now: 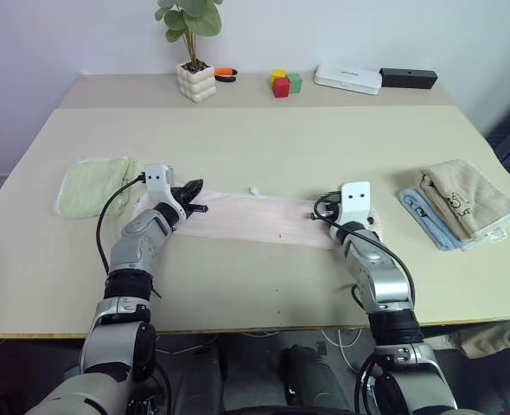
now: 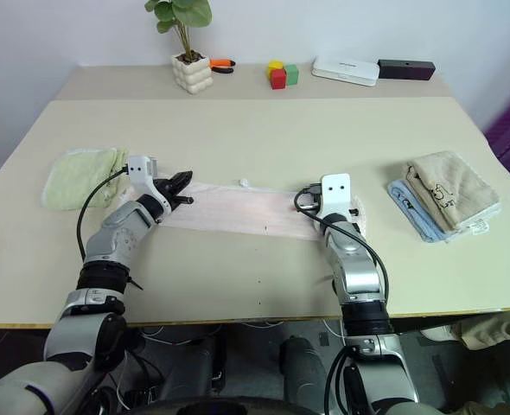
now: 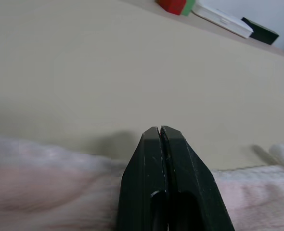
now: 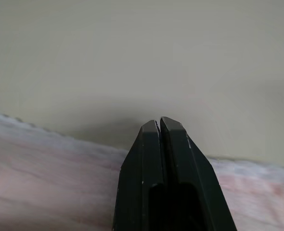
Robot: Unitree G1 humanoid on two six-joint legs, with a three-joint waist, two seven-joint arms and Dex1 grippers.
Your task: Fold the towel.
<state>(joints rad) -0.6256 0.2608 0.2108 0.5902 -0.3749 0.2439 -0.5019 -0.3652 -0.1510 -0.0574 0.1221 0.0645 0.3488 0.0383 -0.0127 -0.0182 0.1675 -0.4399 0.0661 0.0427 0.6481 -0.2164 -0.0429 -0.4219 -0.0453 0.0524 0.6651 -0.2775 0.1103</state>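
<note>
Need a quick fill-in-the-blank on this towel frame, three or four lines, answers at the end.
1. The pink towel lies stretched out between the left gripper and the right gripper, and both grippers' fingers are ____.
2. The folded towel lying past the pink towel's left end is pale ____.
3. The potted plant stands at the table's ____ edge.

Missing words: shut; green; far

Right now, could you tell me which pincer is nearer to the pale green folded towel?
Left. The left pincer sits at the pink towel's end beside the green towel; the right pincer is at the far end.
</note>
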